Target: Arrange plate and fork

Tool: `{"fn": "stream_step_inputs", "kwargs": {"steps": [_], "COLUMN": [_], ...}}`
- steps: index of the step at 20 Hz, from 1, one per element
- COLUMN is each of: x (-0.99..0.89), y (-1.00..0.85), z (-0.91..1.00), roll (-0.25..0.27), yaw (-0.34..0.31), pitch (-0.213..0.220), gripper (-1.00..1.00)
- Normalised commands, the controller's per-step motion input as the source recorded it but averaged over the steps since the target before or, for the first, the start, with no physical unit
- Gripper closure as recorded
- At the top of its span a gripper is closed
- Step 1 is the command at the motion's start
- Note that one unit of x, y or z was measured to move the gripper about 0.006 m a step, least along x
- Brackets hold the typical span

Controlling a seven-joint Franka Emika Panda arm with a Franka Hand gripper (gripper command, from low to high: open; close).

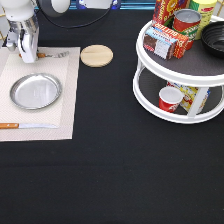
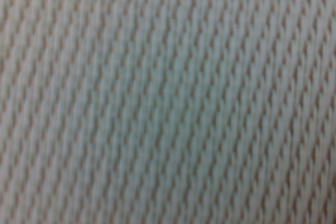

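The silver plate [image 1: 36,91] lies flat in the middle of a pale woven placemat [image 1: 65,100] at the exterior view's left. The fork [image 1: 54,54] lies on the mat's top edge above the plate, tines pointing to the exterior view's right and the orange-brown handle running left under my gripper [image 1: 28,56]. The gripper is down at the mat, over the handle's end. The wrist view shows only the placemat weave [image 2: 168,112] from very close.
A wooden-handled knife [image 1: 25,125] lies along the mat's bottom edge. A round wooden coaster [image 1: 96,55] sits just right of the mat. A white two-tier turntable [image 1: 150,95] at the right holds cans, boxes, a red cup [image 1: 169,98] and a black bowl [image 1: 214,37].
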Motion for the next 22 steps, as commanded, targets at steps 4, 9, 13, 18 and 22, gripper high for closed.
{"fn": "stream_step_inputs", "kwargs": {"steps": [4, 9, 13, 18, 22], "x": [0.12, 0.28, 0.21, 0.12, 0.38], "y": [-0.28, -0.12, -0.04, 0.01, 0.45], "z": [0.1, 0.46, 0.84, 0.87, 1.0], "roll": [0.047, 0.052, 0.061, 0.059, -0.079], "yaw": [0.0, -0.02, -0.018, -0.006, 0.032], "pitch": [0.043, 0.085, 0.088, 0.078, 0.119], "gripper": [1.0, -1.0, -1.0, -1.0, -1.0]}}
